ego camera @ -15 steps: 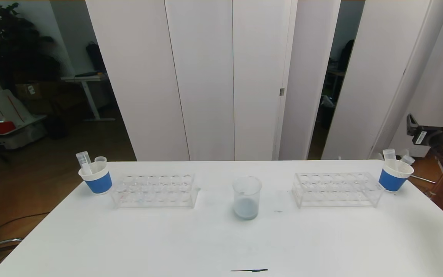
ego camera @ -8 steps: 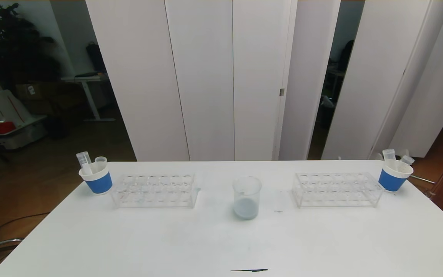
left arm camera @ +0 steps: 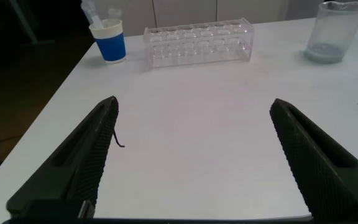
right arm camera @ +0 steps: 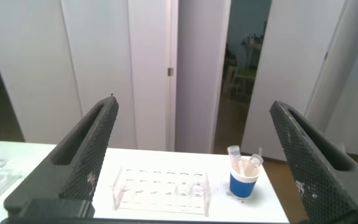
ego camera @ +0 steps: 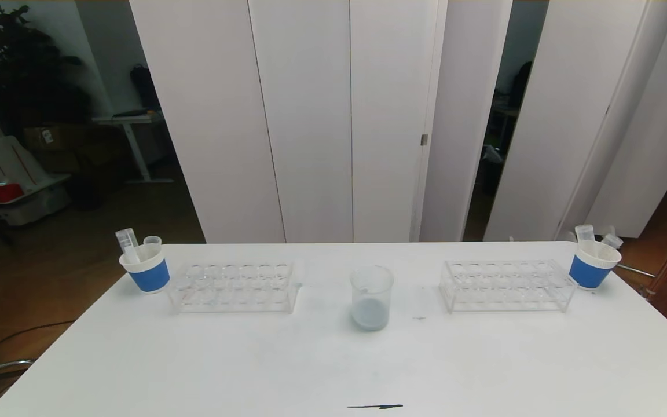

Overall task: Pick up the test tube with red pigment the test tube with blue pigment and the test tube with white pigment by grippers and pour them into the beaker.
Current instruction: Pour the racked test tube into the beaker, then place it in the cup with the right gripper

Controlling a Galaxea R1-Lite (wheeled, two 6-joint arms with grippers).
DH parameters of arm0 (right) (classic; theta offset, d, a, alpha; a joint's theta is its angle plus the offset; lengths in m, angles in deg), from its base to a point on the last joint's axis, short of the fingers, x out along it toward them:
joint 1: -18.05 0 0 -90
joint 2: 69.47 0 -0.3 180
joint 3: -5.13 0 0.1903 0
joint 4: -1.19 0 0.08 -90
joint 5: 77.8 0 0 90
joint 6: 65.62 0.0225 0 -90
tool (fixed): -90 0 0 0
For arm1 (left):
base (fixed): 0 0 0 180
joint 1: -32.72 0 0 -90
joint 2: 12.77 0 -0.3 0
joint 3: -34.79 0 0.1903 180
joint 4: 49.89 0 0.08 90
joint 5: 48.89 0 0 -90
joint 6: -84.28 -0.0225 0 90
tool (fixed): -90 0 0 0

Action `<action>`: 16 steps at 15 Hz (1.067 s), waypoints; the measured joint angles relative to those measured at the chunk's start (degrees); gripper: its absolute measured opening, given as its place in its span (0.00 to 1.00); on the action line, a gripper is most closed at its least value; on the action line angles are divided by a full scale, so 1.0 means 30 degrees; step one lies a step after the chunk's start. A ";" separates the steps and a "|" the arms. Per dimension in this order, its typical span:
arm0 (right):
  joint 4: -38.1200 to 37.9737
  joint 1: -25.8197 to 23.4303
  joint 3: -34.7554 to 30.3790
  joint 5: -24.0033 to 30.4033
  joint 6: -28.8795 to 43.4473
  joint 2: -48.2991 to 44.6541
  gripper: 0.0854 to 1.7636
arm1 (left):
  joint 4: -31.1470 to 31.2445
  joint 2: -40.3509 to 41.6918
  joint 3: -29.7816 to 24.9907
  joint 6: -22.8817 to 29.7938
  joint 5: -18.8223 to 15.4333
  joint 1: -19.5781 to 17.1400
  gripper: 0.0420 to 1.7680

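The beaker [ego camera: 372, 298] stands mid-table with a little pale grey-blue liquid in it; it also shows in the left wrist view as the beaker [left arm camera: 337, 31]. No test tube with red, blue or white pigment is in view. Neither arm appears in the head view. My left gripper [left arm camera: 192, 102] is open, low over bare table near the front left, with nothing between its fingers. My right gripper [right arm camera: 192, 102] is open and empty, held well back from the right rack [right arm camera: 162, 190].
Clear racks sit left [ego camera: 232, 286] and right [ego camera: 507, 285] of the beaker. Blue-banded paper cups at the far left [ego camera: 145, 268] and far right [ego camera: 594, 265] hold clear tubes with no colour that I can make out. A thin dark mark [ego camera: 375, 407] lies at the front edge.
The right arm, seen at the head view's right edge a second ago, has left that view. Nothing on the table has moved.
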 joint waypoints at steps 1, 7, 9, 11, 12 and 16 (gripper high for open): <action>-0.2150 0.0780 -0.0122 0.0049 0.0016 -0.2076 0.99 | 0.0000 0.0000 0.0000 0.0008 -0.0004 0.0000 0.99; -0.9911 0.2836 -0.2869 -0.0910 0.0569 -1.1374 0.99 | 0.0000 0.0000 0.0000 0.0000 -0.0004 0.0000 0.99; -0.9992 0.2930 -0.4945 -0.1122 0.0691 -1.2918 0.99 | 0.0000 0.0000 0.0000 0.0008 -0.0004 0.0008 0.99; -0.9992 0.2946 -0.6875 -0.1231 0.0727 -1.4165 0.99 | 0.0000 0.0000 0.0000 0.0008 -0.0004 0.0008 0.99; -0.9903 0.2946 -0.7749 -0.1406 0.0744 -1.4596 0.99 | 0.0000 0.0000 0.0000 0.0008 0.0000 0.0008 0.99; -0.8533 0.2946 -1.0801 -0.2105 0.0707 -1.5368 0.99 | 0.0000 0.0000 0.0000 0.0000 0.0000 0.0008 0.99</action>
